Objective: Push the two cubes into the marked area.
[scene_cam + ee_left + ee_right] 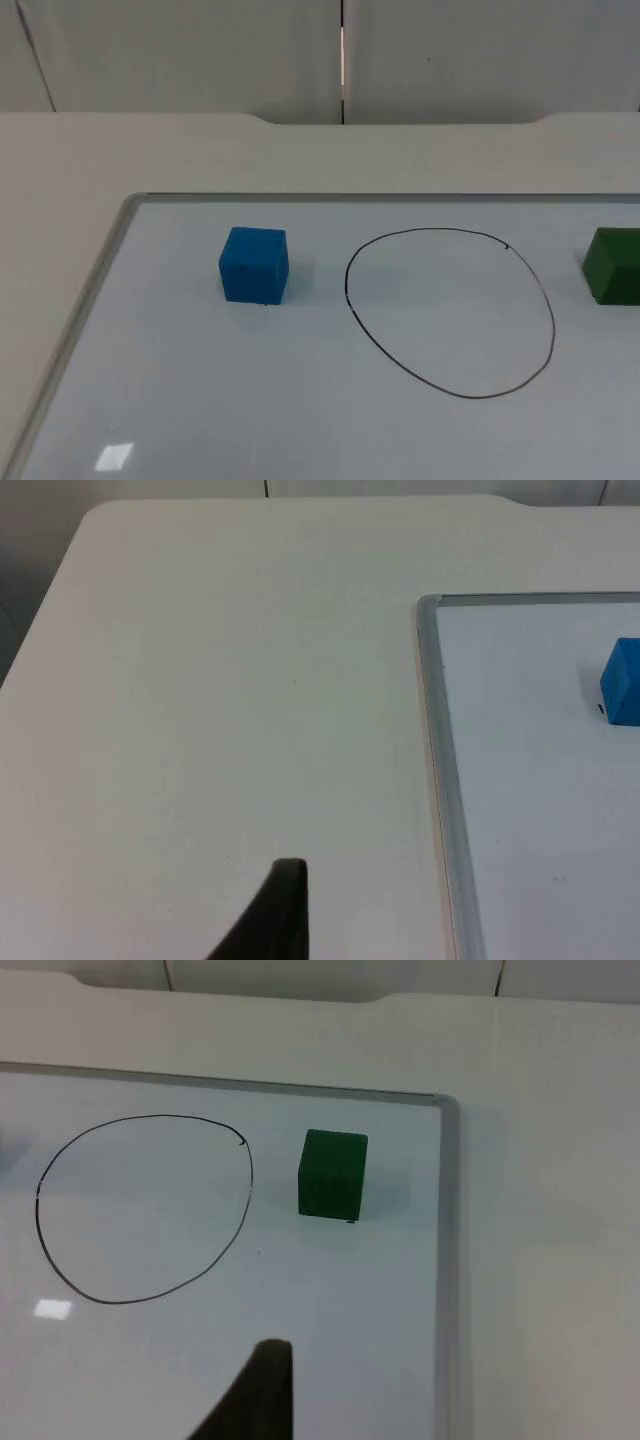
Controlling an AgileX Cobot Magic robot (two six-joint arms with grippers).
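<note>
The left gripper [275,915] hangs over the bare white table top [220,680], outside the whiteboard's grey metal frame [437,740]; one black fingertip is visible and nothing lies against it, but how far its fingers are parted I cannot tell. Beyond it, across the frame and well apart, sits the small blue foam cube [622,682]. The right gripper [250,1395] hovers above the glossy whiteboard [330,1310] itself; again one fingertip, nothing held, and its opening cannot be told. Ahead of it stands the small green foam cube [333,1173], near the frame, with the hand-drawn black oval outline [140,1205] on the cube's other flank.

In the top view the blue cube [254,265] lies just outside the oval [450,312] on the left arm's side, the green cube [613,265] outside it on the right arm's side, both resting flat on the board. Each arm is therefore nearer its own cube, and each push probably runs inward, towards the oval between them. Neither cube is inside yet.
</note>
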